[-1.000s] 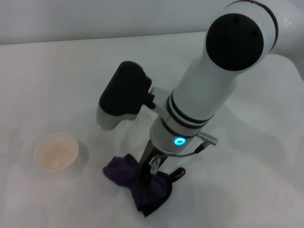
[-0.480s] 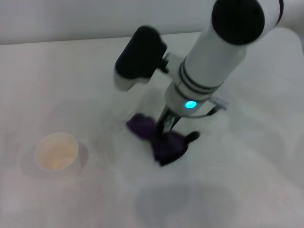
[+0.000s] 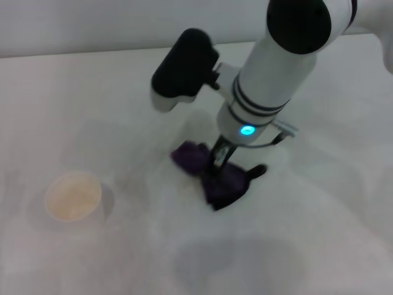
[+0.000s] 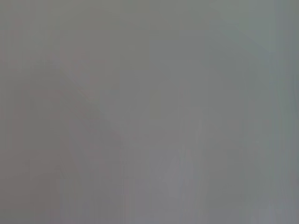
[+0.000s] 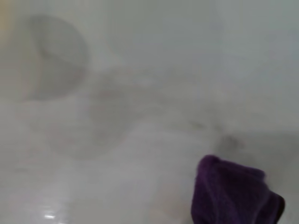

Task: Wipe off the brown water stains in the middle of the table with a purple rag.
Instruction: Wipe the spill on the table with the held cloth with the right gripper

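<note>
The right hand (image 3: 219, 161) reaches straight down from the white arm and is clamped on the rag (image 3: 212, 173), pressing it onto the worktop (image 3: 92, 92) near the middle, well to the right of the paper cup (image 3: 73, 195). The rag is bunched — a rumpled purple lobe sticks out on the hand's left, a darker fold with its black loop (image 3: 258, 169) trails toward the right. In the right wrist view only one puffy corner of the cloth shows, next to faint greyish smears on the white surface; no clear tan stain can be made out in either view, so it may lie under the rag or be mostly gone. The cloth looks light, soft and limp: it will fold and drag rather than push flat, so a pinch through the thick middle, as here, with steady downward pressure seems the best hold — an edge grip would likely let it roll up. The left hand is not visible.
</note>
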